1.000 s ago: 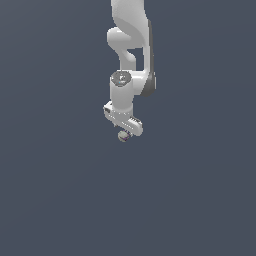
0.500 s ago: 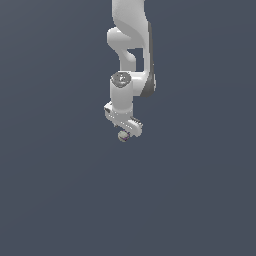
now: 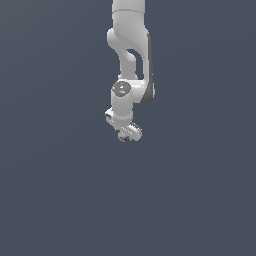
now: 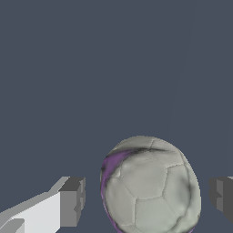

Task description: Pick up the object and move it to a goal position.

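Observation:
The object is a grey-white soccer-style ball [image 4: 150,186] with a purple patch, lying on the dark grey floor. In the wrist view it sits between my two fingers, with a gap on each side: one fingertip [image 4: 71,201] stands clear of it and the other fingertip [image 4: 222,195] is at the frame edge. My gripper [image 4: 146,198] is open around the ball and does not touch it. In the exterior view the gripper [image 3: 125,135] points down under the white arm [image 3: 131,60], and the ball is partly hidden beneath the hand.
A flat, uniform dark grey floor [image 3: 200,200] fills both views around the arm. No goal marker or other object shows.

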